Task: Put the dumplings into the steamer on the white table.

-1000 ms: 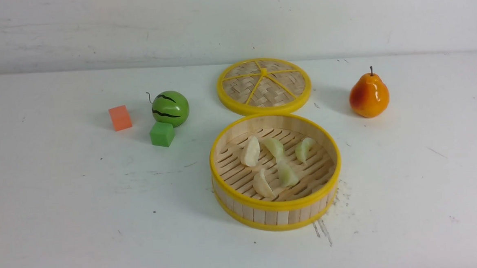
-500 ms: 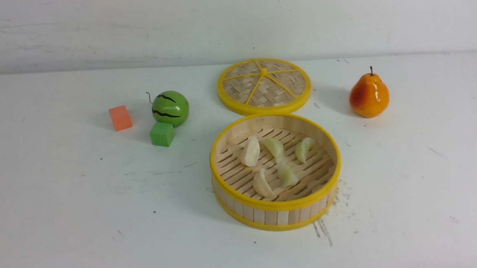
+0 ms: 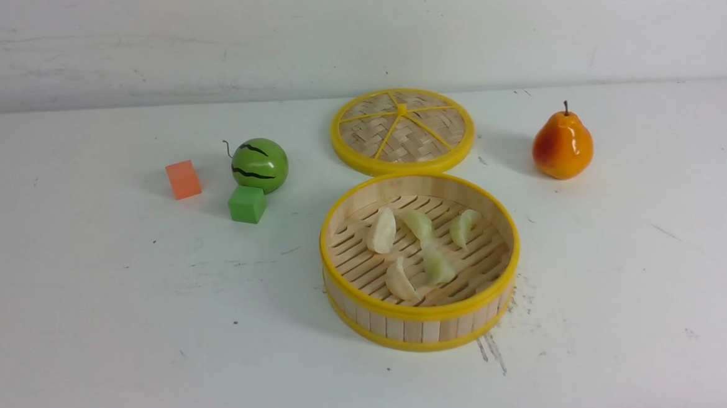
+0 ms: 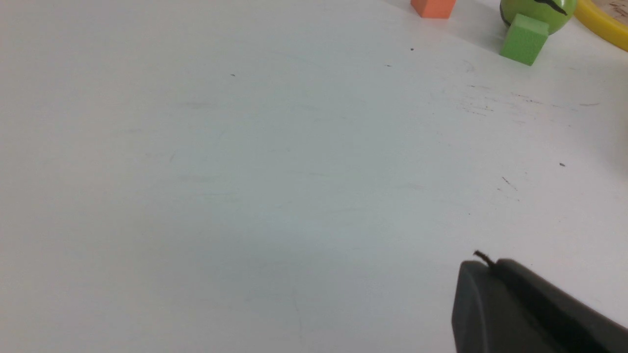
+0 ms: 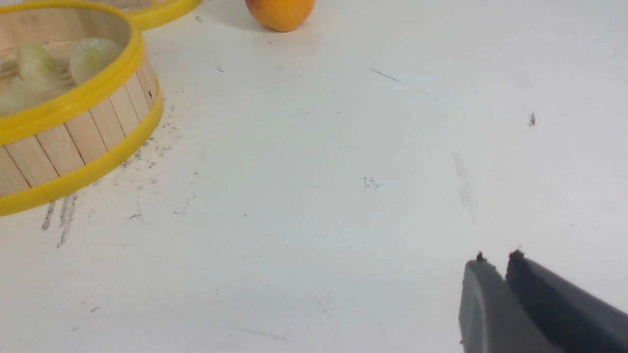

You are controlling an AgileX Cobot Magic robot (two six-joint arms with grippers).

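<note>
The steamer (image 3: 423, 313) sat near the middle of the white table (image 3: 96, 317), a round shallow basket with a wall of upright pale wooden strips, glossy yellow plastic rims top and bottom, and a slatted bamboo floor. All five dumplings (image 3: 382, 230) lay inside it on the slats: small, smooth, translucent crescents, two cream and three faintly green. Just behind the steamer lay its flat lid (image 3: 402, 131), woven bamboo under yellow spokes meeting at a small hub. To the left stood a shiny green toy watermelon (image 3: 260, 164) with black wavy stripes and a thin stem, a matte green foam cube (image 3: 247, 204) touching its front, and an orange foam cube (image 3: 183, 179) just beside them. A glossy orange-red pear (image 3: 562, 145) with a dark stem stood well apart on the right. The table bore grey scuffs and dark specks, thickest by the steamer's right foot. No writing or labels could be read anywhere.

The left gripper (image 4: 483, 267), dark grey matte plastic, had its jaws pressed together, empty, above bare table. The right gripper (image 5: 496, 262) showed a narrow slit between its tips and pinched nothing.

Compared with the front view a second before, nothing on the table had shifted.
</note>
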